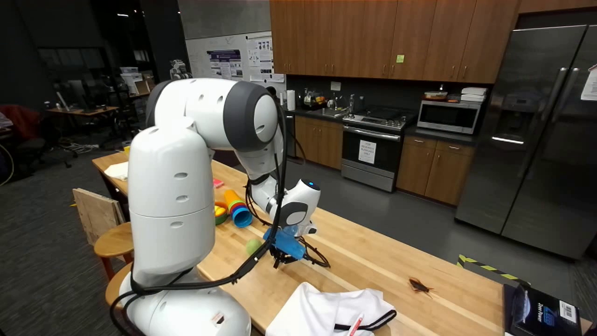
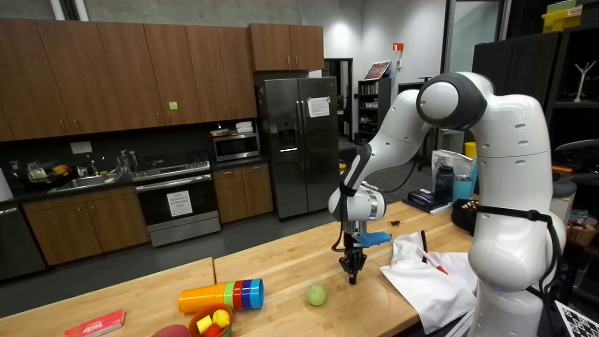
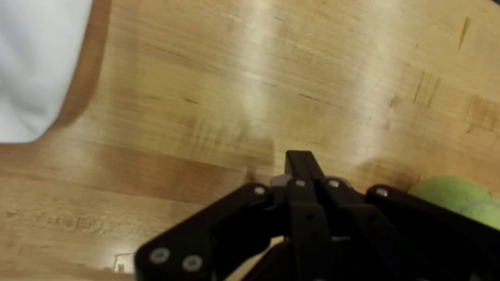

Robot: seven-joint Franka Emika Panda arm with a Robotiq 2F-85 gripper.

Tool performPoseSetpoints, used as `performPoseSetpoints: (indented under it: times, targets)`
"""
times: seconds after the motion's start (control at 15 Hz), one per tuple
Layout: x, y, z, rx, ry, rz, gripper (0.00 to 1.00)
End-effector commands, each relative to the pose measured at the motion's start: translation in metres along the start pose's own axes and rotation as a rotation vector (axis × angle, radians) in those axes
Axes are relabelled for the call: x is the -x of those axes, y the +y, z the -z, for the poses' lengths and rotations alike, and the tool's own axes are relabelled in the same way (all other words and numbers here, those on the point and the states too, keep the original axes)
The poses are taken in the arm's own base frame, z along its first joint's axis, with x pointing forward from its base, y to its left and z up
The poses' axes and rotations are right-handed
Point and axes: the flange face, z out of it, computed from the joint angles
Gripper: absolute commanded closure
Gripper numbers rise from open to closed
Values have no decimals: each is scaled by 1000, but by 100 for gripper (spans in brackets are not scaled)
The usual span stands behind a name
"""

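You have the hand low over the bench, its fingers pressed together with nothing between them. The present step looks like positioning: the hand hangs between the green ball and the white cloth, apart from both. The ball rests on the bench, just beside the fingers in the wrist view; the cloth lies loosely at the bench's edge. Any grasp from this pose calls for you to spread the fingers first, and a sideways move near the ball calls for care, since it probably rolls freely. Whether your fingertips touch the bench, I can't fairly tell from these angles.

You have one ball, one cloth and, lying on the cloth, one white-and-red pen. One stack of nested cups lies on its side, showing you five bands: orange, green, red, dark blue and light blue. Beside it sits one orange-rimmed bowl with three pieces in sight, two yellow and one red. You also have one red packet, one dark pink round thing cut off at the lower edge in an exterior view, and one brown insect figure farther along the bench.
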Motion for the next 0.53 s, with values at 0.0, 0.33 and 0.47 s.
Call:
performPoseSetpoints:
  times: [0.0, 0.33, 0.47]
  targets:
    - [-3, 10, 6, -18, -52, 195, 100]
    - [-1, 9, 4, -7, -96, 327, 74]
    - [-2, 10, 3, -8, -102, 334, 93]
